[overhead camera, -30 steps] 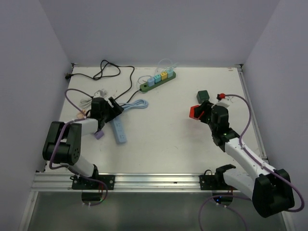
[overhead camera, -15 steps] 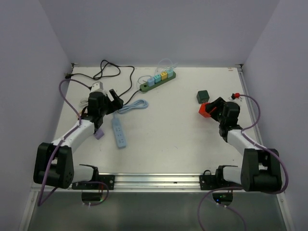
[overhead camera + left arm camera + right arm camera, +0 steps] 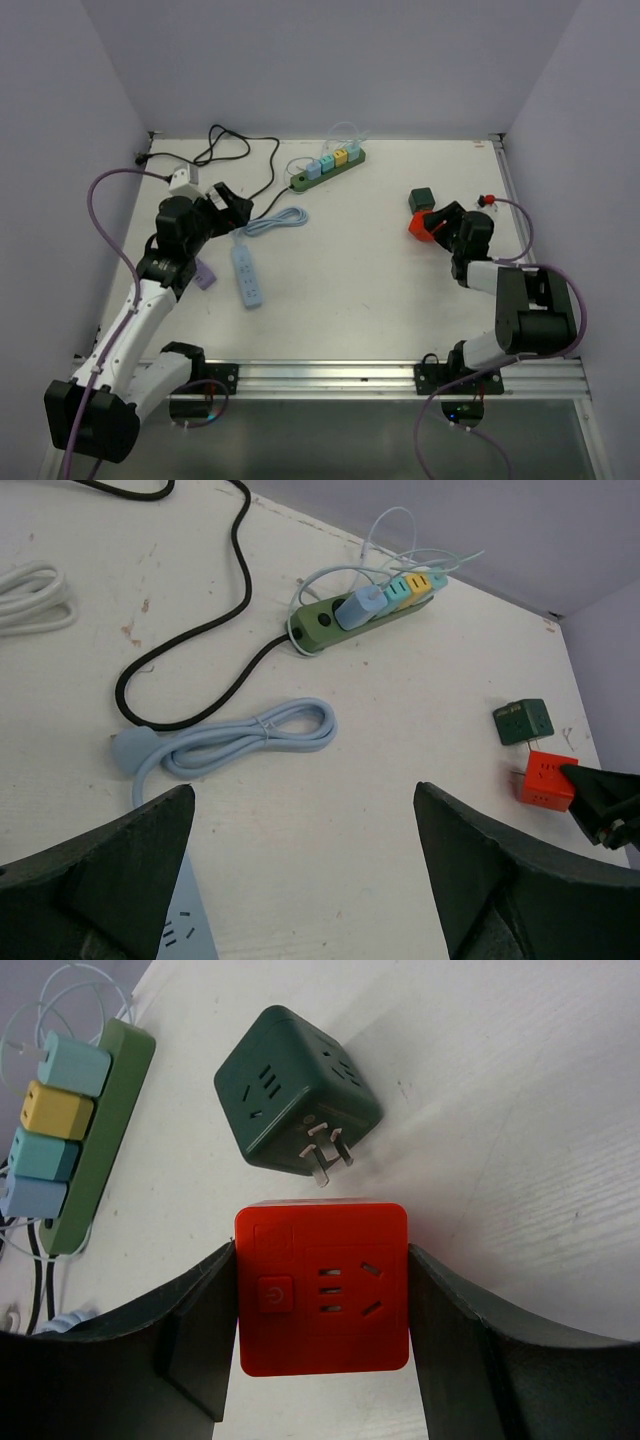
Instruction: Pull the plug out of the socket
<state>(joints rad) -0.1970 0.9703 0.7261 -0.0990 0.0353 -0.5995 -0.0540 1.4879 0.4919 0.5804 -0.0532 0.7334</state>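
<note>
The dark green socket strip [image 3: 325,172] lies at the back of the table with its black cord [image 3: 225,150] running left. A row of coloured cube plugs sits in it: light blue [image 3: 357,608], teal and yellow [image 3: 420,581]. It also shows in the left wrist view [image 3: 322,630] and the right wrist view [image 3: 100,1130]. My left gripper [image 3: 228,205] is open and empty, well short of the strip [image 3: 300,870]. My right gripper [image 3: 432,222] is shut on a red cube socket [image 3: 322,1288], far right of the strip.
A dark green cube adapter [image 3: 421,199] lies just behind the red cube. A light blue strip [image 3: 248,277] with its coiled cable [image 3: 275,222] lies under the left gripper. A purple piece [image 3: 203,275] and a white coiled cable sit at the left.
My left arm has stretched out and its gripper moved back and left, still open. My right arm has folded in, carrying the red cube a little to the right.
</note>
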